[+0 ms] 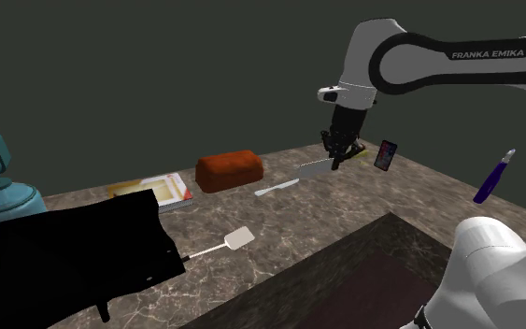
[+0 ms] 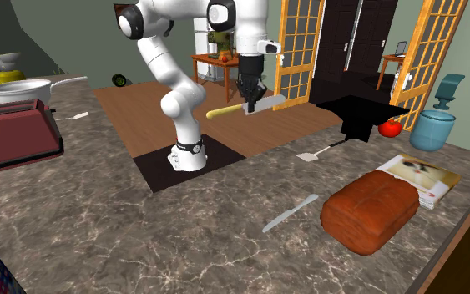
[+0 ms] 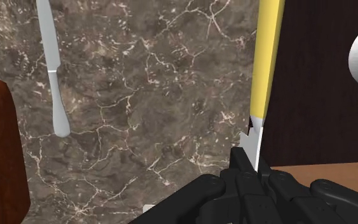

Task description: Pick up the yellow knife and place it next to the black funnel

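Gripper point(image 1: 338, 150) high over the counter point(image 1: 345, 215), jaws pinching the yellow knife point(image 2: 224, 111) where grey blade meets handle; the knife hangs roughly level in the air, clear of the marble; a grey table knife point(image 3: 53, 70) lies on the counter near the brown loaf point(image 2: 371, 209); the black funnel point(image 1: 83, 248) sits well apart, at the shoulder view's left.

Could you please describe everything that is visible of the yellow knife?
The yellow knife has a plain yellow handle and a broad, light grey blade. The gripper is shut on it about where the blade meets the handle and holds it roughly level in the air above the dark marbled counter. Nothing else touches it. In the wrist view the handle runs straight away from the gripper.
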Motion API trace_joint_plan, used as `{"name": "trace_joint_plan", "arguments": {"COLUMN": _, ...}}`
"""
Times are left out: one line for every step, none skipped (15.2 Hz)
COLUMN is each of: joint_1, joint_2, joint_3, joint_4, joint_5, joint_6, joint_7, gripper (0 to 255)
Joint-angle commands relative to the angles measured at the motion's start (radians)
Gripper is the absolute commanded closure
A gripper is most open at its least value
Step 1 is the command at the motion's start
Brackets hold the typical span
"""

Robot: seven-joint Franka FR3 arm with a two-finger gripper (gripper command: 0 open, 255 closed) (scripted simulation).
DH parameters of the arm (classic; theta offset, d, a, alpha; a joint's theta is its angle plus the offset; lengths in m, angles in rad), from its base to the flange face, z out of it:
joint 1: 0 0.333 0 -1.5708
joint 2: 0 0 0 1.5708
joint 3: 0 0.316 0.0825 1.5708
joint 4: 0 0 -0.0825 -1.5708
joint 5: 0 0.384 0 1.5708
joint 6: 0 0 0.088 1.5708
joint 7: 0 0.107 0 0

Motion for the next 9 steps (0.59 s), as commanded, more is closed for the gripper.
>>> {"name": "trace_joint_plan", "arguments": {"joint_1": 0.012, "joint_2": 0.032, "joint_3": 0.008, "joint_4": 0.032, "joint_5": 0.012, "joint_6": -0.001, "joint_7": 0.011, "gripper": 255}}
{"name": "trace_joint_plan", "arguments": {"joint_1": 0.022, "joint_2": 0.065, "joint_3": 0.014, "joint_4": 0.054, "joint_5": 0.023, "joint_6": 0.008, "joint_7": 0.022, "gripper": 255}}
{"name": "trace_joint_plan", "arguments": {"joint_1": 0.033, "joint_2": 0.097, "joint_3": 0.020, "joint_4": 0.077, "joint_5": 0.034, "joint_6": 0.016, "joint_7": 0.032, "gripper": 255}}
{"name": "trace_joint_plan", "arguments": {"joint_1": 0.043, "joint_2": 0.130, "joint_3": 0.026, "joint_4": 0.102, "joint_5": 0.045, "joint_6": 0.024, "joint_7": 0.042, "gripper": 255}}
{"name": "trace_joint_plan", "arguments": {"joint_1": 0.053, "joint_2": 0.163, "joint_3": 0.031, "joint_4": 0.128, "joint_5": 0.055, "joint_6": 0.030, "joint_7": 0.051, "gripper": 255}}
{"name": "trace_joint_plan", "arguments": {"joint_1": 0.062, "joint_2": 0.197, "joint_3": 0.036, "joint_4": 0.154, "joint_5": 0.065, "joint_6": 0.036, "joint_7": 0.060, "gripper": 255}}
{"name": "trace_joint_plan", "arguments": {"joint_1": 0.071, "joint_2": 0.230, "joint_3": 0.041, "joint_4": 0.182, "joint_5": 0.075, "joint_6": 0.040, "joint_7": 0.068, "gripper": 255}}
{"name": "trace_joint_plan", "arguments": {"joint_1": 0.079, "joint_2": 0.264, "joint_3": 0.046, "joint_4": 0.212, "joint_5": 0.085, "joint_6": 0.044, "joint_7": 0.076, "gripper": 255}}
{"name": "trace_joint_plan", "arguments": {"joint_1": 0.087, "joint_2": 0.298, "joint_3": 0.051, "joint_4": 0.242, "joint_5": 0.095, "joint_6": 0.047, "joint_7": 0.084, "gripper": 255}}
